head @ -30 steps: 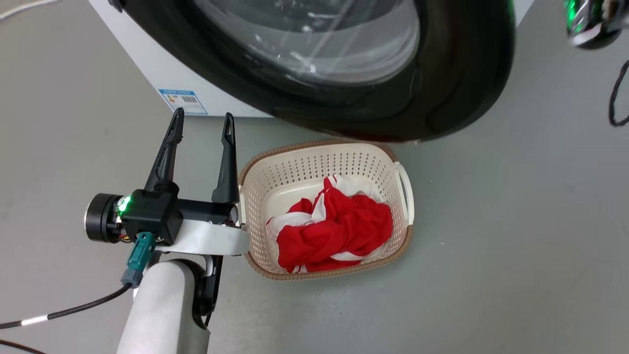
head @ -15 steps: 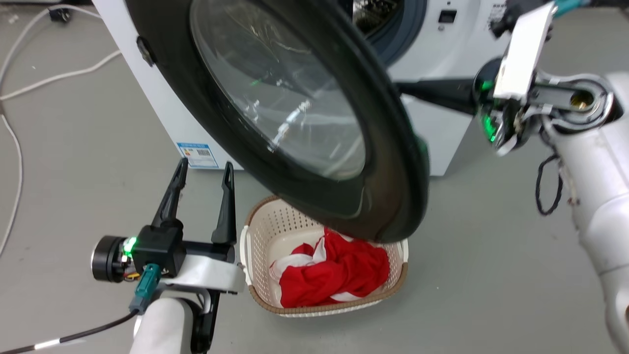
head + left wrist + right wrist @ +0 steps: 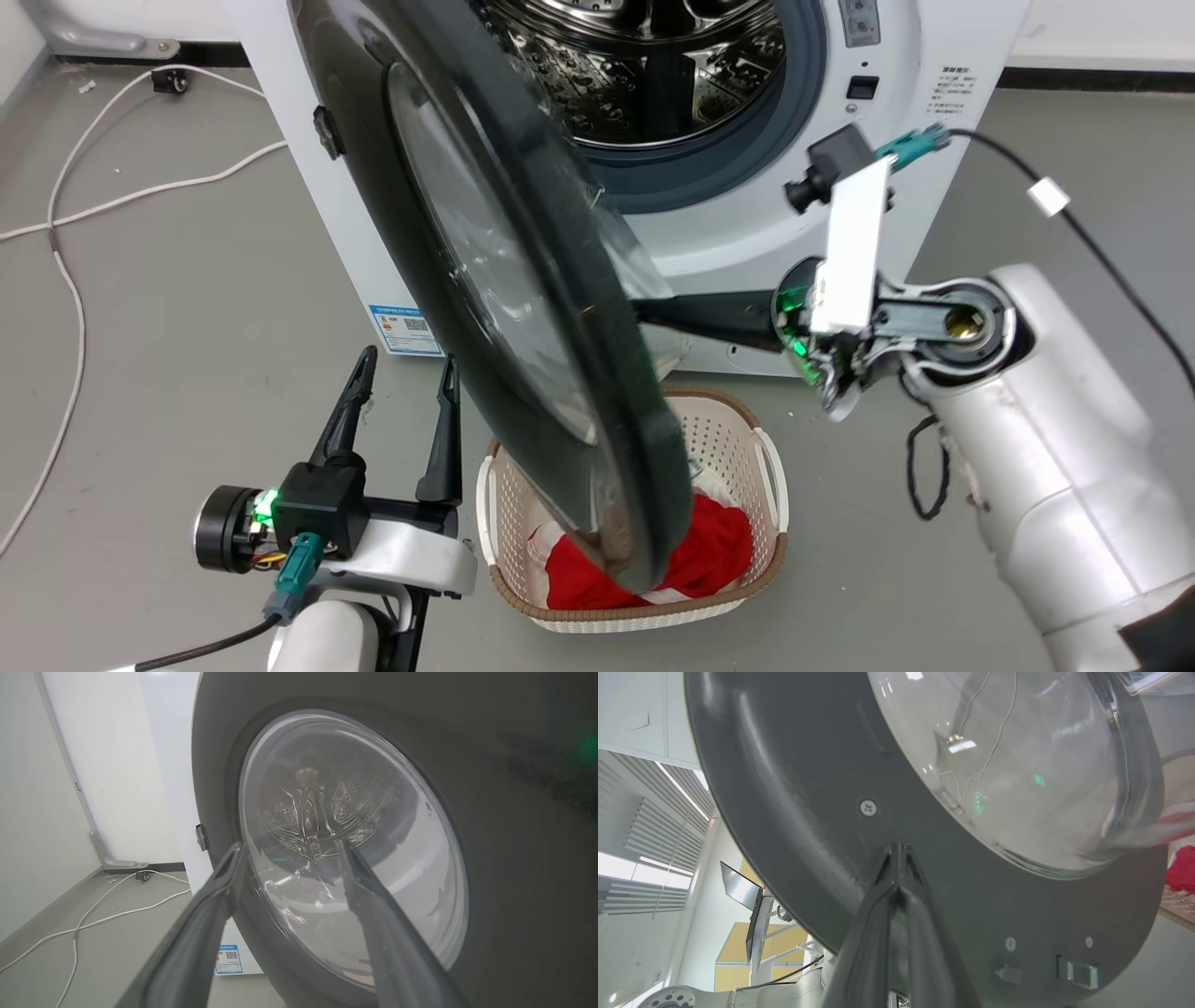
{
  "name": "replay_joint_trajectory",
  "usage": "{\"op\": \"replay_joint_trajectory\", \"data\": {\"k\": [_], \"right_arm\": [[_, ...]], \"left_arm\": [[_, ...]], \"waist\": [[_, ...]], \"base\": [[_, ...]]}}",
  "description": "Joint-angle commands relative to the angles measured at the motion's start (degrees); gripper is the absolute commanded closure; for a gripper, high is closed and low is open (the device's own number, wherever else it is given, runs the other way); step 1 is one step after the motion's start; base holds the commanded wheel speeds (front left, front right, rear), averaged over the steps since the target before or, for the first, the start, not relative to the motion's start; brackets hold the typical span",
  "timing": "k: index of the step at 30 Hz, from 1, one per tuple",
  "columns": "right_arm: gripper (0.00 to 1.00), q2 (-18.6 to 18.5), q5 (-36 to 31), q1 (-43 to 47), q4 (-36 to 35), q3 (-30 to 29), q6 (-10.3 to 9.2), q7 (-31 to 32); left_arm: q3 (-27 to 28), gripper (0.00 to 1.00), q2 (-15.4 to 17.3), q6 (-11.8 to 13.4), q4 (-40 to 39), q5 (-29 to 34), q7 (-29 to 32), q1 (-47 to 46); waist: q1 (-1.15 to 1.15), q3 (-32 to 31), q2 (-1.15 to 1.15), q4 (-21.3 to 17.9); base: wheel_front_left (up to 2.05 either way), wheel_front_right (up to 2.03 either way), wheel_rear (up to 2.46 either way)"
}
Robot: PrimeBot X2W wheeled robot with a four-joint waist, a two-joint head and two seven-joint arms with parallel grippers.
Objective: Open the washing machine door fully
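Test lab: bare floor (image 3: 168, 355), trailing cables (image 3: 140, 193), monitor (image 3: 740, 887).

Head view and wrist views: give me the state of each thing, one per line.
washing machine door: partly open, not yet fully open.
drum: uncovered.
left gripper: open, empty.
right gripper: shut, tips at the door's inner face.
basket: upright, holding red and white cloth.

The right gripper (image 3: 896, 858) is seen with its two dark fingers pressed together, tips laid against the grey inner face of the washing machine door (image 3: 794, 802) just below a screw (image 3: 868, 808), beside the bulging glass bowl (image 3: 1017, 765).
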Motion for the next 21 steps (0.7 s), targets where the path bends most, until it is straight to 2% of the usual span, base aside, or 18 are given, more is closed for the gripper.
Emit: {"op": "replay_joint_trajectory", "data": {"k": [1, 7, 21], "right_arm": [[1.00, 0.76, 0.08, 1.42, -0.77, 0.45, 0.14, -0.43], [1.00, 2.50, 0.62, 3.78, -2.94, 1.66, 0.14, -1.14], [1.00, 3.84, 2.51, 8.01, -8.06, 3.59, 0.14, -2.39]], "left_arm": [[-0.29, 0.00, -0.03, 0.20, 0.14, -0.05, -0.15, 0.69], [-1.00, 0.00, -0.06, 0.05, 0.45, -0.47, -0.15, 1.06], [-0.76, 0.00, -0.09, 0.20, 0.38, -0.97, -0.15, 1.50]], "waist": [[0.01, -0.11, 0.00, 0.12], [0.01, -0.67, 0.00, 0.30], [0.01, -1.02, 0.00, -0.99]], "base": [[0.00, 0.00, 0.00], [0.00, 0.00, 0.00], [0.00, 0.00, 0.00]]}}
